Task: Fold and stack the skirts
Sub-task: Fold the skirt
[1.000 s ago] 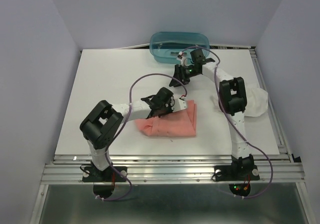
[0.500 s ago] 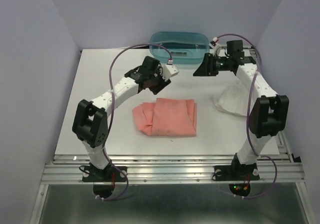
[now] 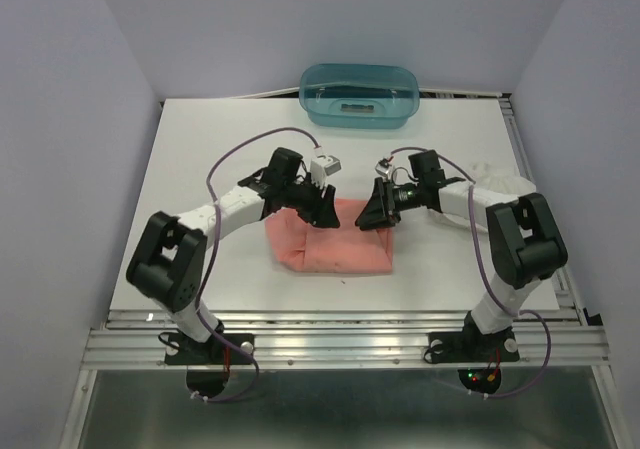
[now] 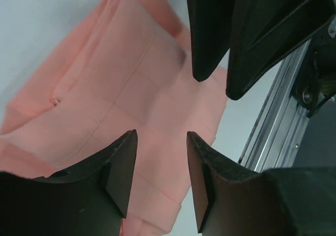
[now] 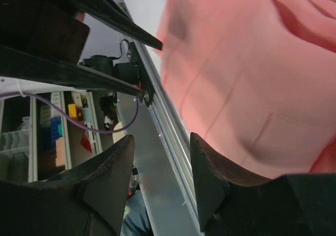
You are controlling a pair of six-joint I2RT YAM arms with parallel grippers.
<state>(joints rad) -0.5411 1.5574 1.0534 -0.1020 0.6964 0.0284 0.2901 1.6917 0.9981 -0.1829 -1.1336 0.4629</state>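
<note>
The salmon-pink skirt [image 3: 335, 247] lies folded flat in the middle of the table. It fills the left wrist view [image 4: 126, 89] and the right wrist view [image 5: 252, 62]. My left gripper [image 3: 325, 212] is open and empty, low over the skirt's far edge [image 4: 160, 136]. My right gripper [image 3: 372, 217] is open and empty just to its right, over the skirt's far right corner [image 5: 161, 139]. The two grippers face each other, close but apart. The white skirt [image 3: 500, 177] lies bunched at the right, partly hidden behind my right arm.
The teal translucent tub [image 3: 358, 94] stands at the back middle of the table [image 3: 200, 149]. The metal rail [image 3: 340, 324] runs along the near edge. Purple-grey walls close in the left, back and right sides.
Both arms swung from the back of the table, near the tub, down to the far edge of the pink skirt. The pink skirt has not moved.
</note>
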